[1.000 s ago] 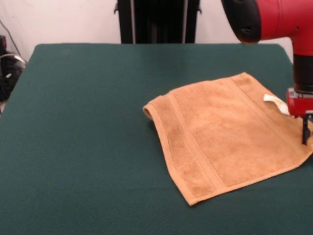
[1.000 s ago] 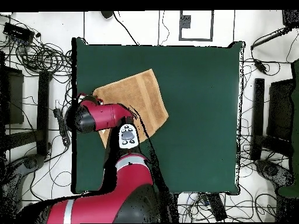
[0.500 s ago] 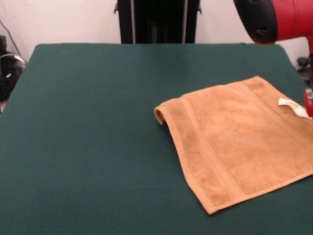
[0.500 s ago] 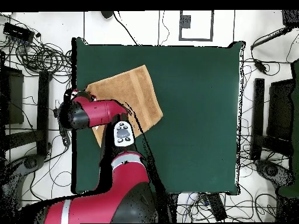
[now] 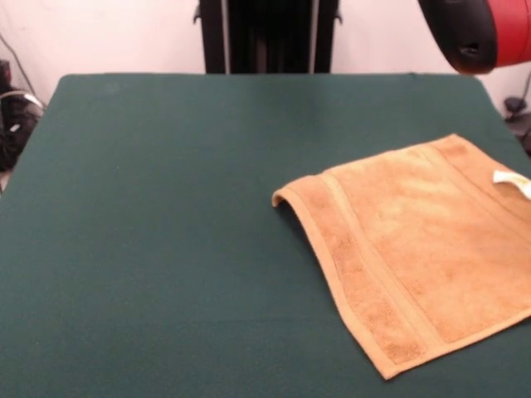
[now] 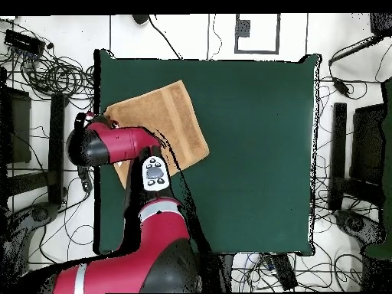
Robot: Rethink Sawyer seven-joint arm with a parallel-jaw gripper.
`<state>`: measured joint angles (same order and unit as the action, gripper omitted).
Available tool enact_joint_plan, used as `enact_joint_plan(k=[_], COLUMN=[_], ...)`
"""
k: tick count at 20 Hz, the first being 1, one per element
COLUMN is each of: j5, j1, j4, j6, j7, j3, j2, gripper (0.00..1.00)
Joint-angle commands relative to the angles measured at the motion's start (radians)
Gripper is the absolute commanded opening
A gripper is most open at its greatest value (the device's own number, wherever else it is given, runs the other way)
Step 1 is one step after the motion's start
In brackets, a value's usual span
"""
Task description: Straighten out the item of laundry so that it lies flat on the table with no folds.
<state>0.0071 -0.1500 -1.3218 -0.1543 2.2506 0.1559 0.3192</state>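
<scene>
Towel point(image 5: 415, 240) mostly flat on table point(image 5: 149, 207), left corner curled.

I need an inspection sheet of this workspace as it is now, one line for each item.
Surface: green table, bare apart from one cloth.
Job's things: orange-tan towel lies near one table edge, mostly spread; the corner toward the table's middle is curled up; white tag at its far side.
Clutter: nothing seen on the table.
Tool: hidden under the red arm in the overhead view, outside the front view; state cannot be told.
Cables: many loose cables on the floor around the table.
Surroundings: black stands and equipment beside the table; no person seen.
</scene>
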Motion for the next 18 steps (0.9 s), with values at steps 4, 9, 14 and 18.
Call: enact_joint_plan(k=[4, 9, 14, 18], j5=[0.07, 0.057, 0.088, 0.108], j1=[-0.03, -0.013, -0.031, -0.062], j4=[0.011, 0.001, 0.018, -0.013], j6=[-0.093, -0.064, -0.107, -0.178], j7=[0.107, 0.089, 0.115, 0.145], j3=[0.121, 0.15, 0.132, 0.062], j2=[-0.05, -0.06, -0.058, -0.038], gripper=[0.0, 0.0, 0.0, 0.0])
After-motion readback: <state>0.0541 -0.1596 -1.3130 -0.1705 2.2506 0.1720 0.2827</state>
